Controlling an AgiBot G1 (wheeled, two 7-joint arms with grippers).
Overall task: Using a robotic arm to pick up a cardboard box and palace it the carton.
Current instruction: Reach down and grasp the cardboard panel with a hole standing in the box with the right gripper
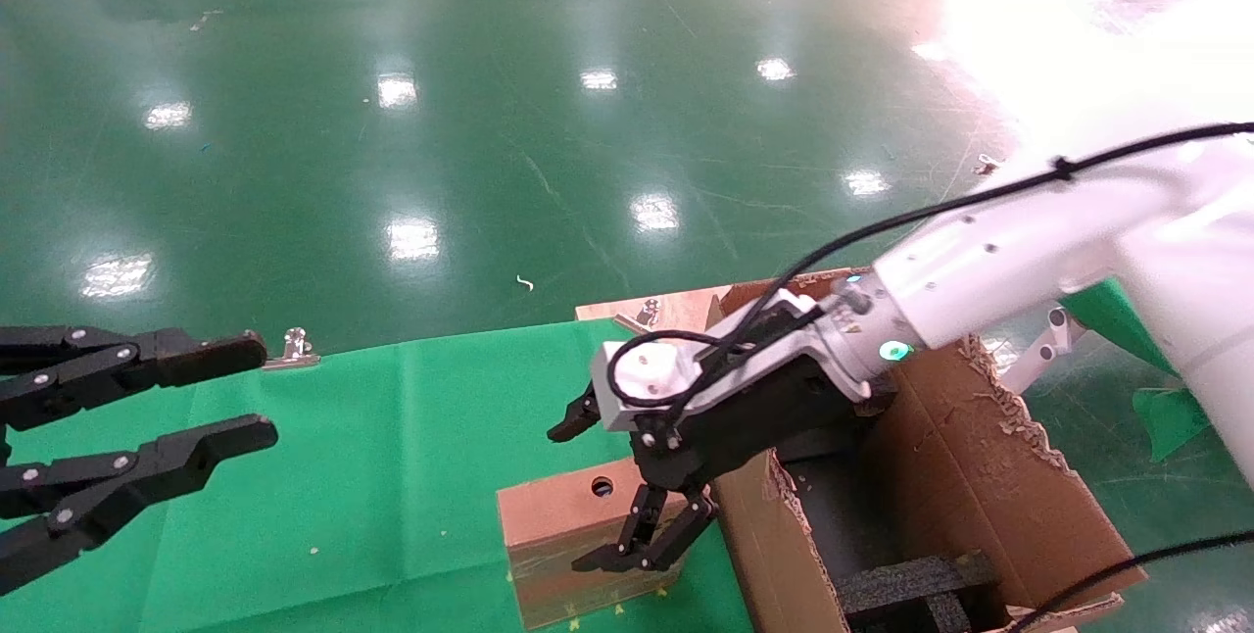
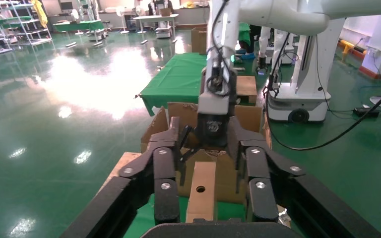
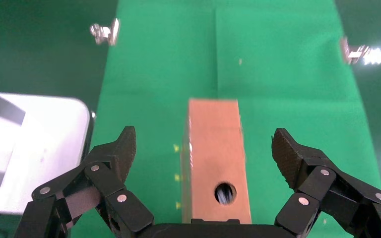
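The small brown cardboard box (image 1: 549, 520) stands on its long edge on the green cloth, with the round hole in its narrow side facing up. My right gripper (image 1: 600, 488) on the white arm is open just above it, one finger on each side, not touching. In the right wrist view the box (image 3: 213, 158) lies between the spread fingers of the right gripper (image 3: 203, 138). The large carton (image 1: 980, 457) with ragged flaps and black foam stands right of the box. My left gripper (image 1: 253, 391) is half closed, still closing, and empty at the far left. Its view shows the box (image 2: 202, 191) and carton (image 2: 250, 116).
The green cloth (image 1: 392, 476) covers the table, held by metal clips (image 1: 292, 349) (image 1: 647, 310) at its far edge. Shiny green floor lies beyond. The carton sits a small gap away from the box's right side. A white robot base (image 3: 34, 153) shows beside the table.
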